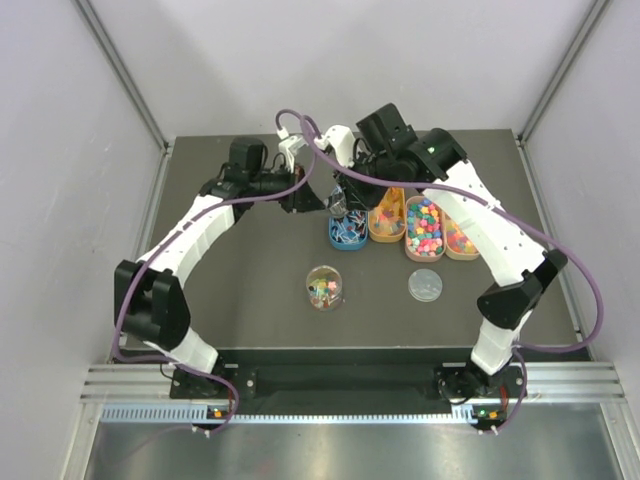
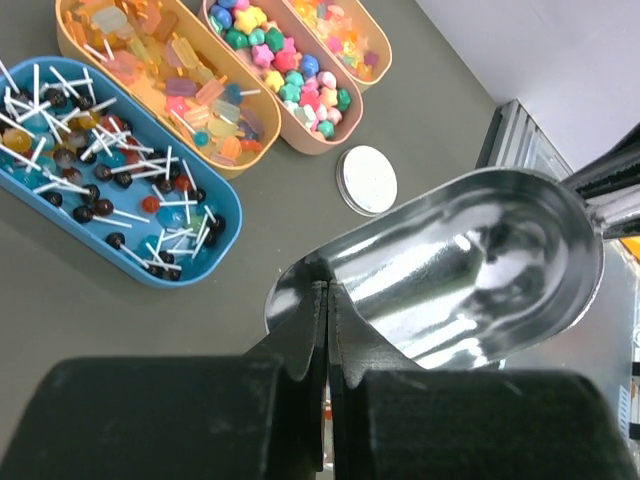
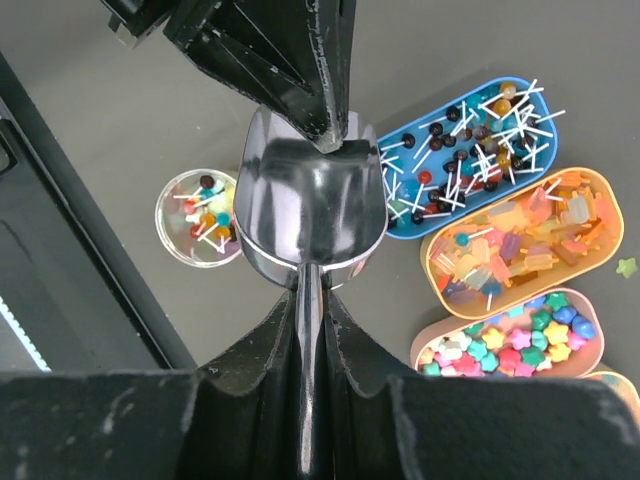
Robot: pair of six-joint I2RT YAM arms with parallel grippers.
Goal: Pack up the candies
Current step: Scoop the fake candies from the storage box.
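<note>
The candies lie in several oval trays: lollipops (image 2: 100, 150) in a blue tray (image 1: 347, 234), popsicle sweets (image 3: 520, 240) in an orange one, star sweets (image 2: 285, 70) in a pink one (image 1: 424, 228). Some lie in the clear round jar (image 1: 324, 288), which also shows in the right wrist view (image 3: 200, 218). A shiny metal scoop (image 3: 310, 200) hangs empty above the table, left of the blue tray. My right gripper (image 3: 310, 310) is shut on its handle. My left gripper (image 2: 327, 300) is shut on nothing at the scoop's front rim (image 2: 470, 270), facing the right one.
The jar's round lid (image 1: 425, 285) lies on the dark table in front of the trays and shows in the left wrist view (image 2: 367, 180). One green star sweet (image 3: 627, 266) lies loose beside the orange tray. A fourth tray (image 1: 460, 240) stands at the far right.
</note>
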